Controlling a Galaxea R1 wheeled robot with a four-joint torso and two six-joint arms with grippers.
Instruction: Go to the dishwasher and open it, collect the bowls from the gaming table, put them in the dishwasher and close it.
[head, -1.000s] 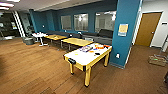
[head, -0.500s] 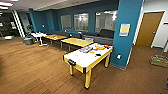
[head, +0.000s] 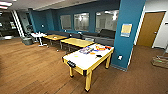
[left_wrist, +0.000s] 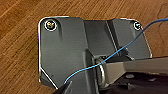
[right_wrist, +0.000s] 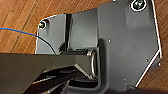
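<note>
Bowls (head: 93, 53) sit on gaming table (head: 82, 62) ahead.

The head camera looks forward and down from high up across the wood floor (head: 32, 67) toward the gaming table (head: 85, 61), which stands near. Both wrist cameras face straight down, close above that same plank floor, which all three views share

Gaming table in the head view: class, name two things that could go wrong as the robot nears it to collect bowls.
1. The gaming table stands close to the blue pillar, so the far side may be awkward to reach.
2. Bowls sit among flat colourful boxes on the white top; a gripper could nudge or grab the wrong thing. The black bowl looks small and easy to miss.
</note>
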